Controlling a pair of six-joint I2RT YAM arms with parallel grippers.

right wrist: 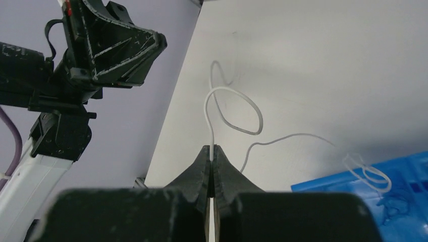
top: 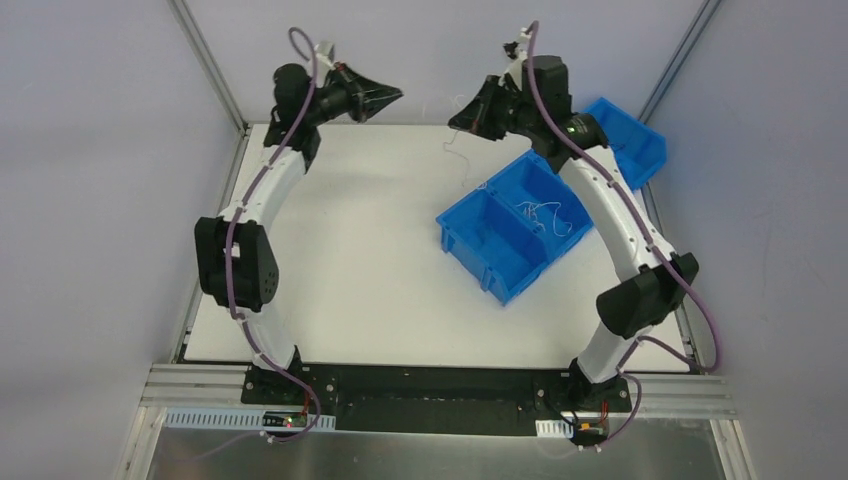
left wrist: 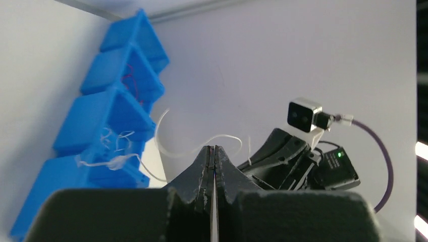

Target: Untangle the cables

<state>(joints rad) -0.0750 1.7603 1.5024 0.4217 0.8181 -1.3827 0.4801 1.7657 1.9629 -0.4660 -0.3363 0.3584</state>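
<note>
My right gripper [right wrist: 211, 147] is shut on a thin white cable [right wrist: 233, 108] that loops out of its tips and trails down to the blue bin [right wrist: 353, 184]. From above, that gripper [top: 460, 118] is raised over the table's far edge, with the cable [top: 455, 145] hanging below it. More white cable [top: 540, 213] lies in the near bin [top: 470, 245]. A red cable [left wrist: 131, 75] lies in a farther compartment, and a blue one [right wrist: 398, 207] shows in the bin. My left gripper [left wrist: 213, 147] is shut, raised at the far left [top: 388, 97], with nothing seen between its jaws.
A second blue bin [top: 640, 140] stands at the far right, partly behind the right arm. The white table [top: 340, 250] is walled by grey panels at the back and sides. The two grippers face each other a short way apart.
</note>
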